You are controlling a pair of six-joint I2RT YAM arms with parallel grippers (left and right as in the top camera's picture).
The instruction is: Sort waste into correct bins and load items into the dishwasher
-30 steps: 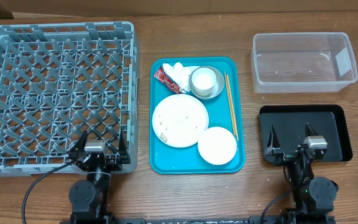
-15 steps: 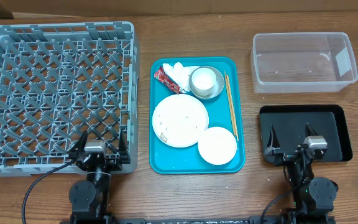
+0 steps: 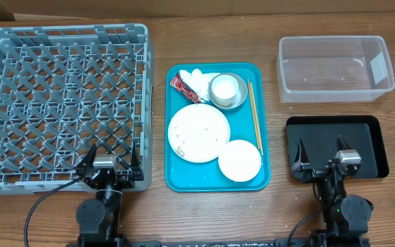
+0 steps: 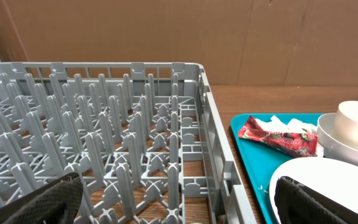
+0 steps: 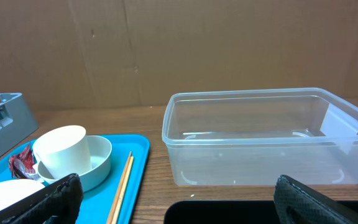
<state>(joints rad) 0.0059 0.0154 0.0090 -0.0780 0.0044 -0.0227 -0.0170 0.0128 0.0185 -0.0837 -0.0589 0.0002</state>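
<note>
On the teal tray (image 3: pixel 259 180) lie a white plate (image 3: pixel 199 132) with rice grains, a white plate (image 3: pixel 239 160), a grey-white bowl (image 3: pixel 238 100) holding a white cup (image 3: pixel 225 88), a crumpled napkin (image 3: pixel 196 79), a red wrapper (image 3: pixel 182 87) and two chopsticks (image 3: pixel 254 116). The grey dish rack (image 3: pixel 64 103) stands at the left. The clear tub (image 3: pixel 334 67) and black tray (image 3: pixel 334 145) are at the right. My left gripper (image 3: pixel 108 167) is open over the rack's near right corner. My right gripper (image 3: pixel 322 159) is open over the black tray. The wrapper (image 4: pixel 278 138) shows in the left wrist view, the cup (image 5: pixel 59 151) in the right wrist view.
Brown cardboard walls stand behind the wooden table (image 3: pixel 156 41). Bare wood shows between the rack and teal tray and between teal tray and bins.
</note>
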